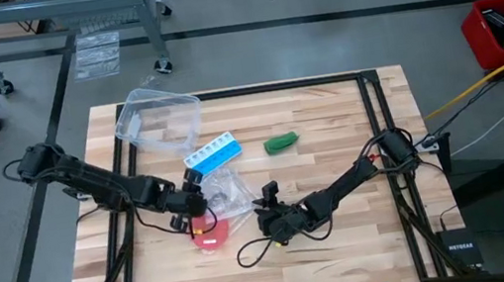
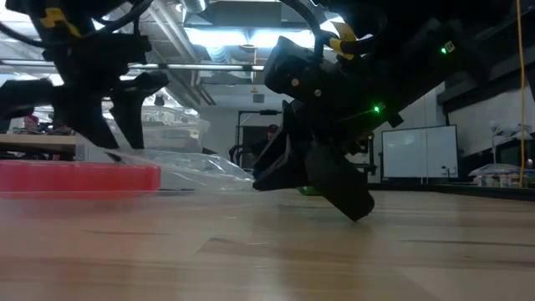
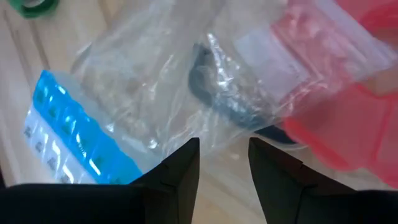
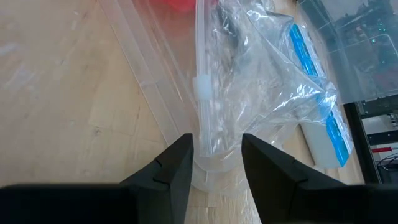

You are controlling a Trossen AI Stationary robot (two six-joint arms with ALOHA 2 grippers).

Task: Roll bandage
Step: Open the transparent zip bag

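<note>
The bandage (image 1: 281, 142) is a small dark green bundle lying on the wooden table, right of centre toward the far side; no gripper is near it. It also shows at the edge of the left wrist view as a green bandage (image 3: 34, 6). My left gripper (image 1: 196, 219) stands open, tipped downward over a clear plastic bag (image 3: 161, 81), beside a red disc (image 1: 211, 235). My right gripper (image 1: 266, 199) is open and low at the bag's other side; the bag's zipper edge (image 4: 202, 93) runs in between its fingers (image 4: 177, 162). My right gripper has the end of the bag's zipper edge (image 4: 211, 149) lying between its open fingertips, on the table. I cannot tell whether either finger touches it. My left gripper touches nothing.
A blue-and-white pill box (image 1: 214, 155) lies just beyond the bag. A clear plastic tub (image 1: 159, 120) stands at the far left. A dark object (image 3: 230, 106) sits inside the bag. A black frame (image 1: 373, 143) runs around the tabletop. Bare wood shows around the bandage.
</note>
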